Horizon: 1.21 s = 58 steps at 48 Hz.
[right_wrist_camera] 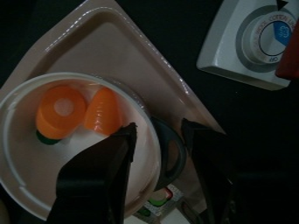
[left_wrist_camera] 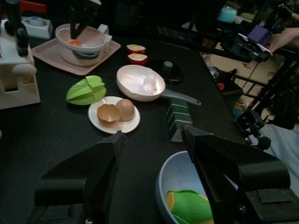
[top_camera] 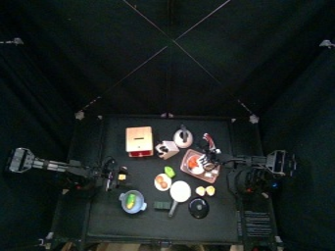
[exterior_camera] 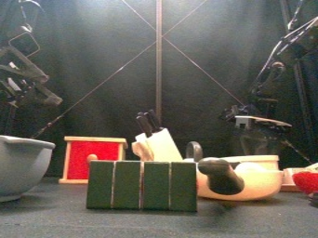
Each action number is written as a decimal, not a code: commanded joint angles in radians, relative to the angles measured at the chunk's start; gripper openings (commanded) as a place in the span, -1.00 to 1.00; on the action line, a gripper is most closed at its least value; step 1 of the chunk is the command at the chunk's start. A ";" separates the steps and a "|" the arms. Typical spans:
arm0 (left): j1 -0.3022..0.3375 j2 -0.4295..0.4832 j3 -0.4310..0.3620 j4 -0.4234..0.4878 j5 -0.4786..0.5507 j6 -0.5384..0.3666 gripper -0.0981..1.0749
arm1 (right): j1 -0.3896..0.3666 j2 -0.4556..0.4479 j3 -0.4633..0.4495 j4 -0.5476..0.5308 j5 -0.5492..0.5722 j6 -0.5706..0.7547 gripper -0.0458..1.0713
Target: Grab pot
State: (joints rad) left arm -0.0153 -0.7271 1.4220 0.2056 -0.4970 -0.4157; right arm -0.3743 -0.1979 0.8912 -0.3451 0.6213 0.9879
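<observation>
jaws of the right gripper point(right_wrist_camera: 155, 144) stand parted, straddling the rim of the white pot point(right_wrist_camera: 70, 140) on its tray point(right_wrist_camera: 128, 52); left gripper point(left_wrist_camera: 152, 166) rests open over the desk point(left_wrist_camera: 47, 131). reach seems done, so next they likely need to close squarely on the rim.

- Black curtains point(top_camera: 78, 49) enclose the pen on all sides but the front.
- A small black bench point(top_camera: 144, 216) stands in the middle.
- Light falls from above, brightest behind the thin crossing poles point(exterior_camera: 158, 56), possibly frame struts.
</observation>
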 commanded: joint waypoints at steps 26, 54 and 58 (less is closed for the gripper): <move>0.000 0.003 -0.006 -0.002 -0.002 0.003 0.71 | -0.011 -0.006 -0.064 0.008 0.002 0.003 -0.01; 0.000 0.002 -0.006 0.002 -0.003 0.003 0.71 | -0.005 -0.103 -0.041 0.061 0.005 0.006 -0.01; 0.000 0.003 -0.006 0.002 -0.003 0.003 0.71 | 0.000 -0.107 -0.043 0.075 0.008 0.008 -0.01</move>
